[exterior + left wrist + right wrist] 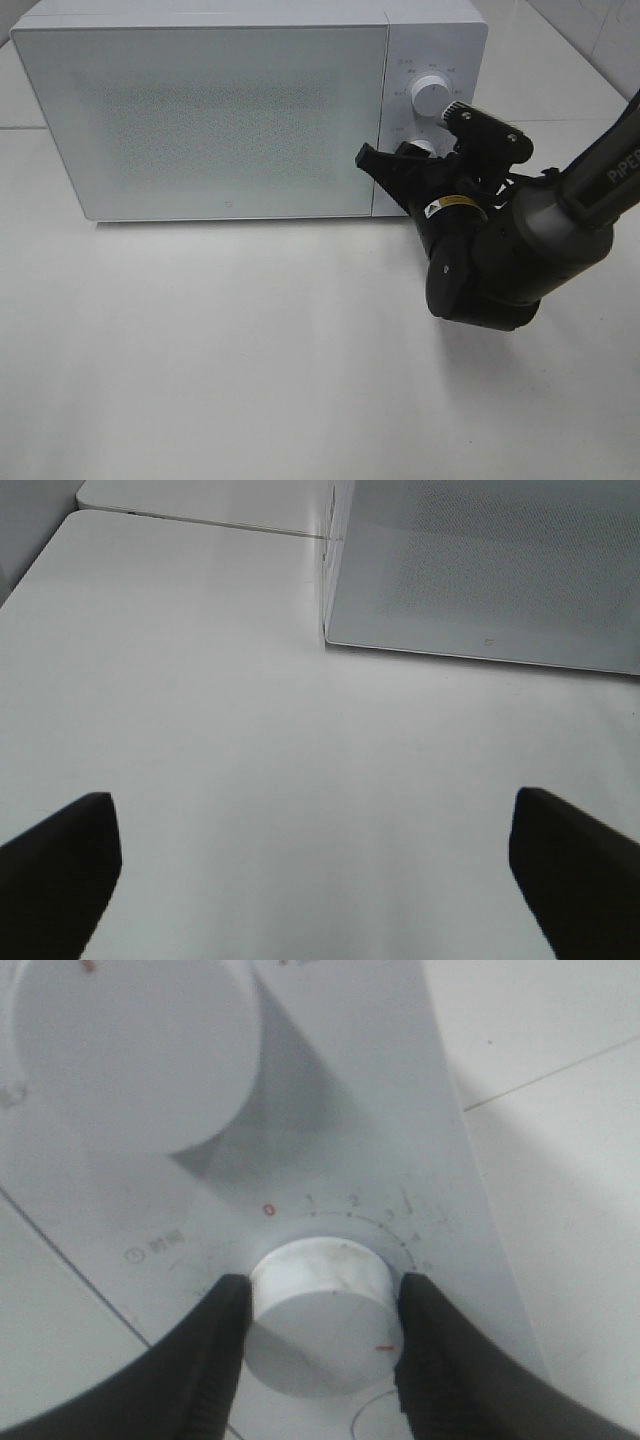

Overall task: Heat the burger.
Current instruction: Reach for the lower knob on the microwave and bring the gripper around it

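Burger: not in sight in any view. The microwave (pixel 200 110) door is closed and frosted, so it is probably inside, but that cannot be confirmed.
Lower dial (pixel 320 1315): pinched between the two fingers of the right tool (pixel 322 1290), one on each flank. Its red tick (pixel 382 1345) sits away from the red 0 on the printed scale.
Upper dial (pixel 428 95): just beyond the right tool, untouched.
Left tool (pixel 312 810): spread wide and holding nothing, above bare counter (pixel 250 350), with the microwave's corner ahead of it.
Step in hand: likely setting the timer.
Next move: a wrist roll about the dial's axis, keeping the pinch square so the fingers don't slip off the smooth rim.
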`<state>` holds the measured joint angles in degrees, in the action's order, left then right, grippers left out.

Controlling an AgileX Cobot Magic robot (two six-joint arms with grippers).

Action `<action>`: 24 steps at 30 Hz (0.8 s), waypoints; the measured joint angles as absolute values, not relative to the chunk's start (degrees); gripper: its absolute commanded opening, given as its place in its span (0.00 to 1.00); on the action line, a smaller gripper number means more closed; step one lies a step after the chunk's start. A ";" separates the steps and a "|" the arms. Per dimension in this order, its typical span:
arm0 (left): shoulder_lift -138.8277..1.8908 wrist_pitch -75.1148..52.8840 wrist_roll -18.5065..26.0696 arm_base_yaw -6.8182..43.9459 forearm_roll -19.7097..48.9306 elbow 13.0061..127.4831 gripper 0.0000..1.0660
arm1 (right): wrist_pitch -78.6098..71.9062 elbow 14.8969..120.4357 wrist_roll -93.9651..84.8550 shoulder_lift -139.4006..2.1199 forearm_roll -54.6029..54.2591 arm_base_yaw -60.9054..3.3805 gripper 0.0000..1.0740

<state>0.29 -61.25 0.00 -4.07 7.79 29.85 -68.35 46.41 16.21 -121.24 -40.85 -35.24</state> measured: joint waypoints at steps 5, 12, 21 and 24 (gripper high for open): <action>0.29 -61.25 0.00 -4.07 7.79 29.85 0.92 | -68.81 46.01 31.91 -121.35 -39.30 -35.01 0.00; 0.29 -61.25 0.00 -4.07 7.79 29.85 0.92 | -69.04 45.84 59.07 -121.35 -38.39 -34.89 0.00; 0.29 -61.25 0.00 -4.07 7.79 29.85 0.92 | -69.27 45.84 80.16 -121.35 -38.33 -34.89 0.00; 0.29 -61.25 0.00 -4.07 7.79 29.85 0.92 | -69.39 45.84 86.92 -121.35 -38.33 -34.89 0.00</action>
<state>0.29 -61.25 0.00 -4.07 7.79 29.85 -69.39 45.84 86.92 -121.35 -38.33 -34.89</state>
